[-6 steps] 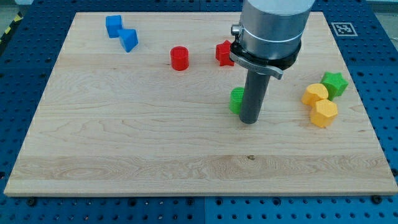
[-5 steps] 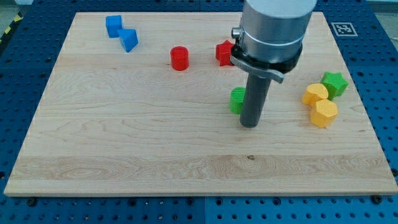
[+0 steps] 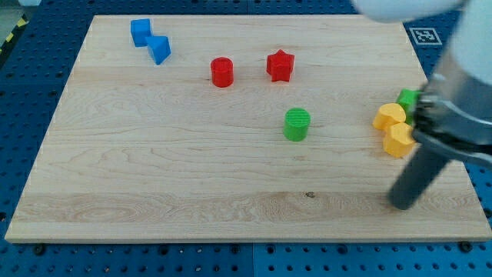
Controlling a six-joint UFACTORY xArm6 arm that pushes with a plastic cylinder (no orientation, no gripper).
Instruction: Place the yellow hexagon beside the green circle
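Camera view, the only one: the wooden tabletop [image 3: 154,177] carries eight small blocks. The green circle [image 3: 297,124] stands alone a little right of the middle. The yellow hexagon [image 3: 399,140] sits near the view's right edge, well apart from the circle, and touches a second yellow block [image 3: 389,116] just above it, whose shape I cannot make out. A green block [image 3: 407,98], mostly hidden by the arm, lies just above that pair. Two blue blocks [image 3: 150,41] sit at the view's top left, touching, and a red cylinder [image 3: 222,71] and a red star [image 3: 280,65] stand near the top centre.

There are no jaws on this arm, so nothing is clenched or released; it works with a bare rod. My tip [image 3: 401,205] rests on the board below the hexagon, towards the view's bottom right, apart from every block.

The risks, as I judge them: a push from this low position would send the hexagon up into the other yellow block, not leftward. The two could then travel together, or the hexagon could slip off the round rod and rotate aside. A push from the right that runs too long could knock the green circle away.
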